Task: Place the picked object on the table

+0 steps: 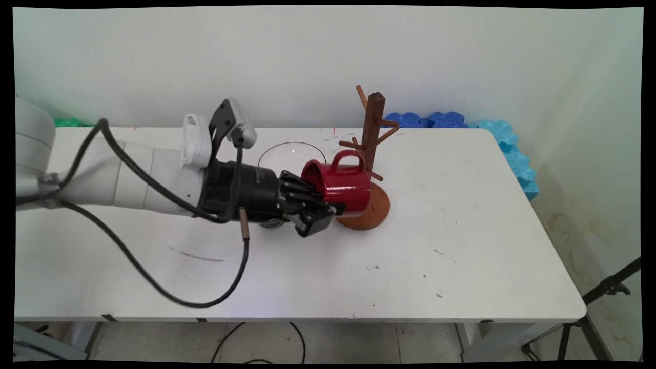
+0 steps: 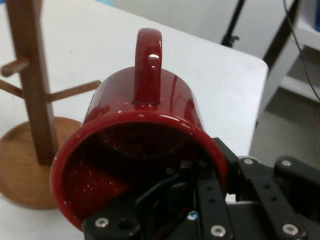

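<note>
Holding a red mug (image 1: 342,185) sideways by its rim, the gripper (image 1: 322,207) pinches one wall, beside the wooden mug tree (image 1: 370,169) near the tabletop's middle. Looks rigid, glossy, probably slippery.

White tabletop (image 1: 461,246), scuffed and speckled, set against a plain pale wall (image 1: 307,61). Blue foam blocks (image 1: 507,148) along the far right edge. Black tripod legs (image 1: 589,318) on the tiled floor (image 1: 359,343) at lower right.

One red mug (image 1: 341,184), one wooden mug tree (image 1: 372,159), one glass bowl (image 1: 292,154).
</note>
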Robot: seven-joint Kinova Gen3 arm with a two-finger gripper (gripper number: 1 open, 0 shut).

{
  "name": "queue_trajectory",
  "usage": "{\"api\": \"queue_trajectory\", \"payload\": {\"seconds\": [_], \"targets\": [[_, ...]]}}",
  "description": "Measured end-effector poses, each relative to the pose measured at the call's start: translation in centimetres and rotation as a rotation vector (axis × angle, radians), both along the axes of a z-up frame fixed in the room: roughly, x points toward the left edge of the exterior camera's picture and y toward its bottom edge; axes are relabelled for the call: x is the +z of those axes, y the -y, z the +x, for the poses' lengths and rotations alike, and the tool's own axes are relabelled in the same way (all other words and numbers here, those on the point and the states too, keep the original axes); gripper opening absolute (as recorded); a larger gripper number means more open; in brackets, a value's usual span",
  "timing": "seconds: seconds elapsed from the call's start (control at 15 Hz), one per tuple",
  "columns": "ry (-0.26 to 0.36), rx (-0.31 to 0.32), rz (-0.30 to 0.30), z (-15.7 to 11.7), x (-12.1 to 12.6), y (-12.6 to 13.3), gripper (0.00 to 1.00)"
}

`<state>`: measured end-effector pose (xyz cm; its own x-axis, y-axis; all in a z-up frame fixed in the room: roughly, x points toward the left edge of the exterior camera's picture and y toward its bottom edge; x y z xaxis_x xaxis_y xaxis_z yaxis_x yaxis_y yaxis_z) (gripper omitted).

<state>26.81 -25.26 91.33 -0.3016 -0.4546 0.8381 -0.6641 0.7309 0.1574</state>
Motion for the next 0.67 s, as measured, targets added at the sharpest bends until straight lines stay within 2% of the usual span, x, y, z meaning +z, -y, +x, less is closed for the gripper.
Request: {"api": "queue_trajectory", "payload": {"seconds": [0.27,0.67], "targets": [[0.049,-0.060,0.009,0.4,1.8,-0.6,0.00],[0.146,-0.143,0.018,2.5,5.0,-1.4,0.00]]}}
